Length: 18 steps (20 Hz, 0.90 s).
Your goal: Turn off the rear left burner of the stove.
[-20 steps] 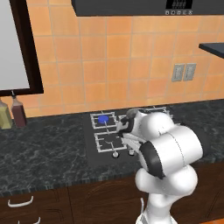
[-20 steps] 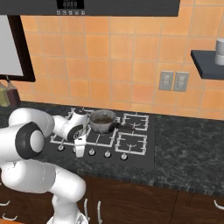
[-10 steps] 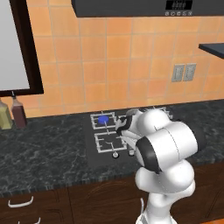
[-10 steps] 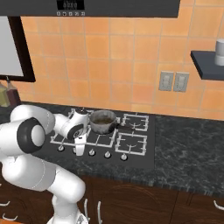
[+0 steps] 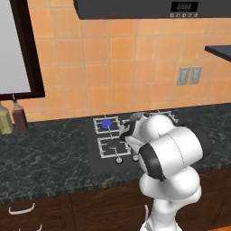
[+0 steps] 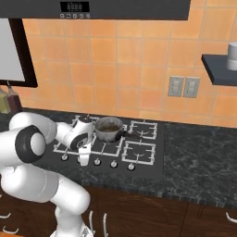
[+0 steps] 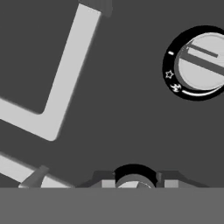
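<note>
At the stove [image 6: 148,159], the tool [image 6: 84,159] straddles a knob [image 7: 133,180].

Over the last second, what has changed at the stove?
Little. The arm's elbow has swung slightly leftward in the left base view, while the end effector stays down at the knob row. The rear left burner still glows blue, and the pot hasn't moved.
</note>
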Available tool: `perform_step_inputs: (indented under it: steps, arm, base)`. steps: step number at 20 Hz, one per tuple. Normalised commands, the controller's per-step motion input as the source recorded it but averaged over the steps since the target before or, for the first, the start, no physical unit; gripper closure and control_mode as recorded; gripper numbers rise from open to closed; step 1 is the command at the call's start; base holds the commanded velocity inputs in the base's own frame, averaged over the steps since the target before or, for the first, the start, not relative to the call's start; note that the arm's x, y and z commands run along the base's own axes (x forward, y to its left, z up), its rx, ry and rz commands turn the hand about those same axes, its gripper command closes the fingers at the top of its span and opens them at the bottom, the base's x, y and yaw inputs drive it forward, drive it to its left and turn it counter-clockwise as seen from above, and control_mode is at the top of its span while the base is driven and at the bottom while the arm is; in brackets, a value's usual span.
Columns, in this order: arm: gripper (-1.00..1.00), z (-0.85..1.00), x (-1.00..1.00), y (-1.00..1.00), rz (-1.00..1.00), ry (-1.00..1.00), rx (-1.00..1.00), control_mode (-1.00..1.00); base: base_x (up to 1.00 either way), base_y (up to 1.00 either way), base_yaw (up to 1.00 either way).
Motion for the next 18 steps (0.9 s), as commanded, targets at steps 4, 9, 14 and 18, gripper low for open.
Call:
perform_step_inputs:
  steps: [4, 9, 14, 18]
  arm:
    - [1.0, -0.68, 0.0, 0.06, -1.0, 0.32, 0.0, -1.0]
    - [1.0, -0.68, 0.0, 0.09, -1.0, 0.35, -0.01, -1.0]
    - [1.0, -0.72, 0.0, 0.11, -1.0, 0.33, -0.03, -1.0]
    - [1.0, -0.75, 0.0, 0.14, -1.0, 0.35, -0.02, -1.0]
  base:
    - [0.0, 0.0, 0.0]
    - [0.0, 0.0, 0.0]
    - [0.0, 0.0, 0.0]
    - [0.0, 0.0, 0.0]
